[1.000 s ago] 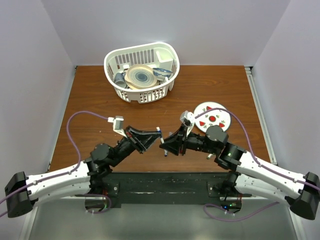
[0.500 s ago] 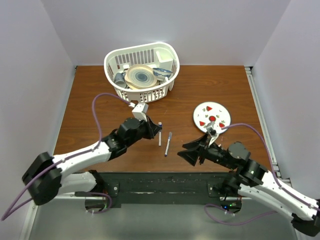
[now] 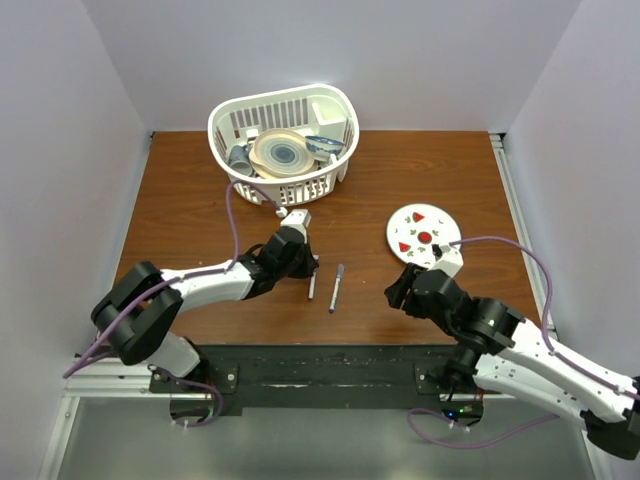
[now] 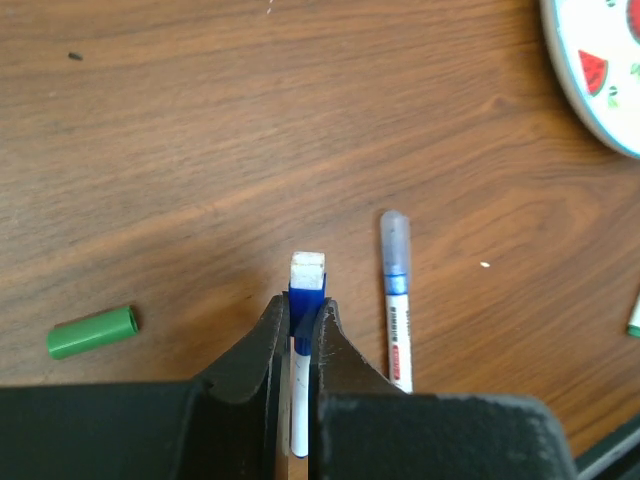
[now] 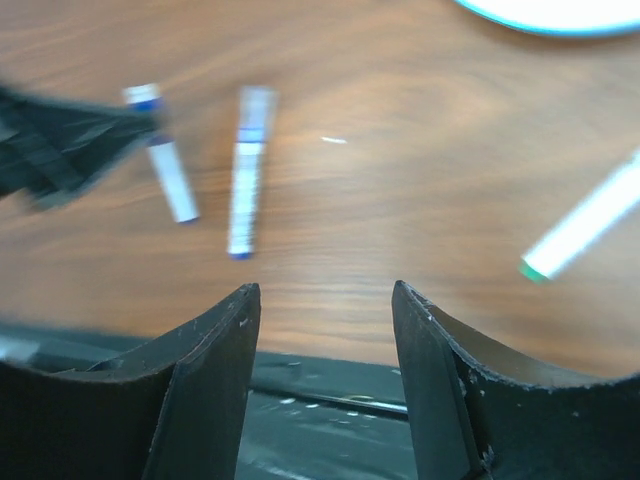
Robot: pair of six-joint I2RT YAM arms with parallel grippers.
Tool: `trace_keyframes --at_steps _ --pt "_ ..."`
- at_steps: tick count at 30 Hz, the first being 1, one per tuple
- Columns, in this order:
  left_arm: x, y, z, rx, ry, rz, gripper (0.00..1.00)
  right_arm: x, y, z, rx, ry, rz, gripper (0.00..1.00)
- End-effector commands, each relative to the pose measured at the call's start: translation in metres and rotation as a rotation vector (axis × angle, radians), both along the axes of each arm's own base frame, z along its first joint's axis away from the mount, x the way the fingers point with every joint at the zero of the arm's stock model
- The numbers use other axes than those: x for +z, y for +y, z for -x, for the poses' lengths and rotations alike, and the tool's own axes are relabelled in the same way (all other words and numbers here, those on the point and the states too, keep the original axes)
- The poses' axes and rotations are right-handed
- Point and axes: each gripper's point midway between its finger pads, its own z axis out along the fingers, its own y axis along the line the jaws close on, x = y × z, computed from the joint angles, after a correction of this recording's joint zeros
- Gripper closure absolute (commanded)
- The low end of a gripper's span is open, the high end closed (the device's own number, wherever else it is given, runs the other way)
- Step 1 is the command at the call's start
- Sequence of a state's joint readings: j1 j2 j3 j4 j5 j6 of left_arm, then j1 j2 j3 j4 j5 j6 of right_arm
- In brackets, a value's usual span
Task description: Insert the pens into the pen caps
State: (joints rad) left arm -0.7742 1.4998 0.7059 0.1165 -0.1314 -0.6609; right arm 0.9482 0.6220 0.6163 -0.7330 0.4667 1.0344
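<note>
Bare wood gives you room down the left side of the table (image 3: 175, 205) and at upper right in the top view. The basket (image 3: 216, 128) blocks the upper centre and the plate (image 3: 424, 233) sits right of centre. At centre, the left gripper (image 4: 303, 302), clamped on a blue pen (image 4: 308, 272), lies just beside a loose pen (image 4: 396, 290), with only a narrow lane between them. A green cap (image 4: 92, 331) lies at lower left of the left wrist view, well apart from the fingers. Ahead of the right gripper (image 5: 324, 292), jaws spread, the wood is bare; a green-tipped pen (image 5: 585, 225) lies to the right.
</note>
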Motion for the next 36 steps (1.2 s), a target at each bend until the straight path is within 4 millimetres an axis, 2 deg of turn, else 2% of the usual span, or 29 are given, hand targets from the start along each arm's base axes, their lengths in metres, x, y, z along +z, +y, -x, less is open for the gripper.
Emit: trace_keyframes --at_steps 1,4,5,7,12,15,16,18,19,20,26,30,36 --pt "0.0 0.0 -0.01 0.027 0.006 -0.013 0.89 -0.008 -0.043 -0.006 -0.294 0.031 0.056 0.43" --pt "-0.006 0.002 -0.01 0.042 0.033 -0.029 0.82 -0.014 -0.055 -0.01 -0.387 0.034 0.1 0.45" --pt "-0.005 0.003 -0.011 0.047 0.034 -0.028 0.76 -0.019 -0.057 -0.011 -0.406 0.046 0.136 0.46" --pt "-0.003 0.003 -0.01 0.046 0.04 -0.022 0.7 -0.017 -0.061 -0.014 -0.446 0.04 0.161 0.46" --pt "0.017 0.0 -0.01 0.027 0.02 0.015 0.53 -0.023 -0.072 -0.027 -0.521 0.048 0.225 0.46" --pt "0.033 -0.003 -0.009 0.003 0.005 0.037 0.35 -0.029 -0.076 -0.033 -0.548 0.078 0.224 0.47" --pt "0.031 0.0 -0.002 -0.017 0.029 0.017 0.26 -0.033 -0.078 -0.034 -0.557 0.088 0.236 0.48" --pt "0.048 -0.001 -0.002 -0.029 0.003 0.036 0.16 -0.036 -0.079 -0.038 -0.571 0.093 0.233 0.48" --pt "0.052 0.001 0.0 -0.037 -0.002 0.026 0.07 -0.041 -0.08 -0.039 -0.572 0.104 0.244 0.48" --pt "0.061 0.003 0.0 -0.042 -0.021 0.031 0.04 -0.043 -0.081 -0.04 -0.574 0.111 0.249 0.5" --pt "0.089 0.022 0.002 -0.041 -0.1 -0.023 0.0 -0.081 -0.086 -0.04 -0.622 0.234 0.261 0.53" --pt "0.091 0.034 0.003 0.002 -0.122 -0.035 0.01 -0.103 -0.085 -0.041 -0.64 0.286 0.233 0.55" --pt "0.092 0.031 0.01 -0.013 -0.119 0.008 0.02 -0.123 -0.089 -0.036 -0.67 0.336 0.229 0.56"
